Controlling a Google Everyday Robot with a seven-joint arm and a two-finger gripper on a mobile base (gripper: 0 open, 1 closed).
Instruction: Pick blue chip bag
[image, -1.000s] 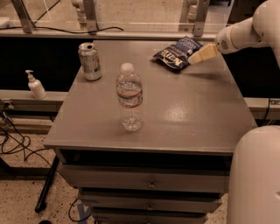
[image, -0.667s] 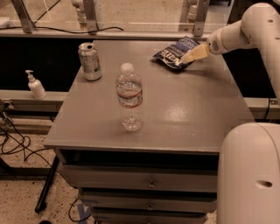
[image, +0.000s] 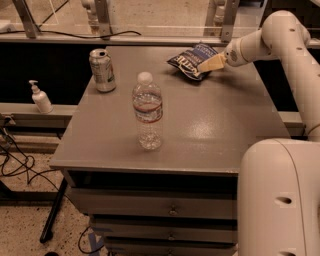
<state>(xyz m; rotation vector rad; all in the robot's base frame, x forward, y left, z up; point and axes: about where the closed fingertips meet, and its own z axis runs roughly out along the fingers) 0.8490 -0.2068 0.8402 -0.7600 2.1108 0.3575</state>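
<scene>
The blue chip bag (image: 187, 61), dark navy with white lettering, lies at the far right of the grey table top (image: 210, 125). My gripper (image: 206, 65) reaches in from the right on the white arm (image: 270, 37). Its tan tip lies over the right part of the bag, touching or just above it. The bag looks slightly tilted, with its right edge hidden behind the gripper.
A clear water bottle (image: 148, 114) stands upright mid-table. A green-and-white soda can (image: 102, 70) stands at the far left corner. A soap dispenser (image: 40, 97) sits on a lower ledge to the left. Drawers are below the table top; the robot's white body (image: 277, 200) fills the lower right.
My gripper has moved left from beside the bag's right edge to over the bag. The bag has shifted slightly left. The bottle and the can have not moved.
</scene>
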